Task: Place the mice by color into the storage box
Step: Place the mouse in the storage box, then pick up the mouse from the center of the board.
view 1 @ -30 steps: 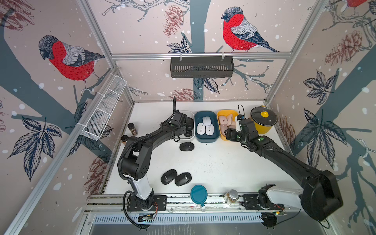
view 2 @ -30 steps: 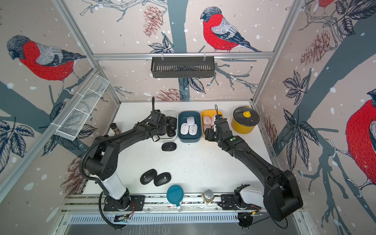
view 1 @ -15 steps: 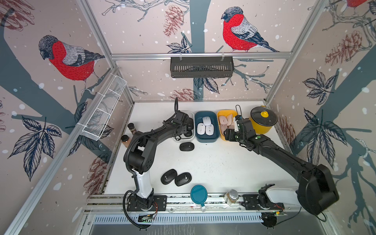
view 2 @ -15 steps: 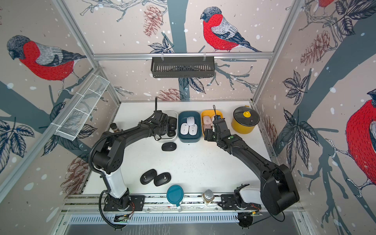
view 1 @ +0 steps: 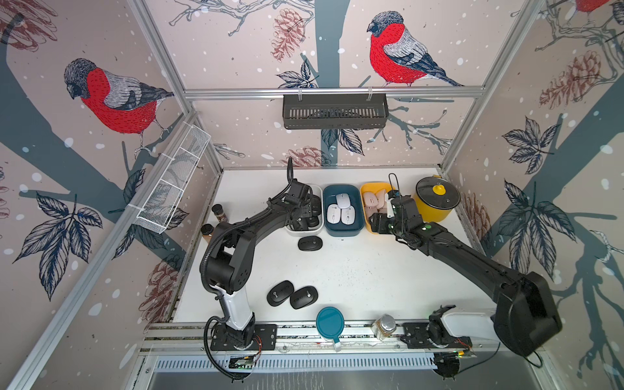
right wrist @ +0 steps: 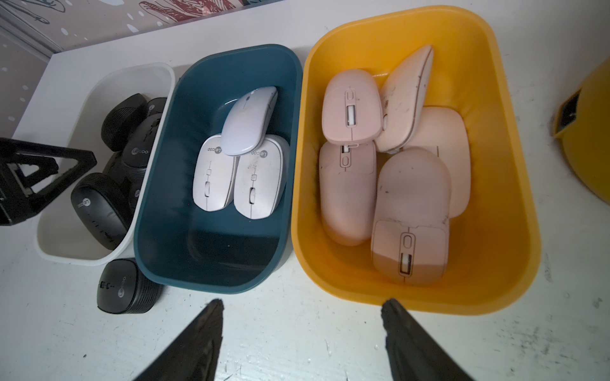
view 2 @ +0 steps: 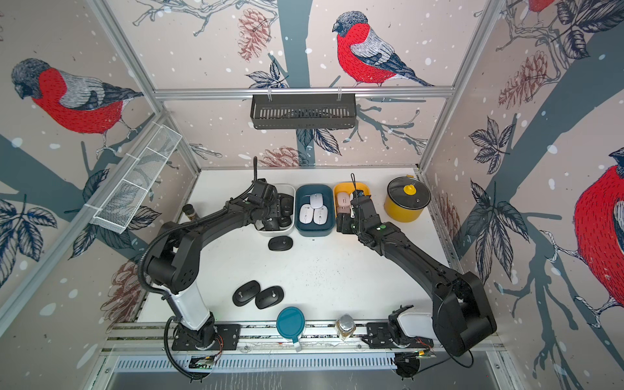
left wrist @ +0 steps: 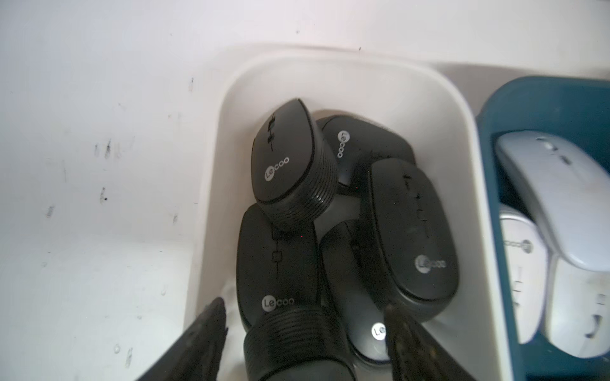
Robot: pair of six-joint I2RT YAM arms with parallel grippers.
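Note:
Three storage boxes stand in a row at the back. The white box (left wrist: 211, 184) holds several black mice. My left gripper (left wrist: 303, 308) hangs over it, open, and a ribbed black mouse (left wrist: 293, 343) lies loose between its spread fingers. The blue box (right wrist: 158, 184) holds three white mice (right wrist: 244, 165), and the yellow box (right wrist: 495, 231) holds several pink mice (right wrist: 396, 165). My right gripper (right wrist: 302, 305) is open and empty above the table, just in front of the yellow box. Three black mice lie on the table in a top view: one (view 1: 309, 243) by the white box and two (view 1: 280, 293) (view 1: 303, 297) near the front.
A yellow pot with a lid (view 1: 437, 202) stands right of the yellow box. A teal lid (view 1: 330, 322) and a glass jar (view 1: 383, 326) sit at the front edge. Two small bottles (view 1: 217, 212) stand at the left wall.
My left gripper's jaws have opened over the white box, letting go of a black mouse. The right arm has barely moved.

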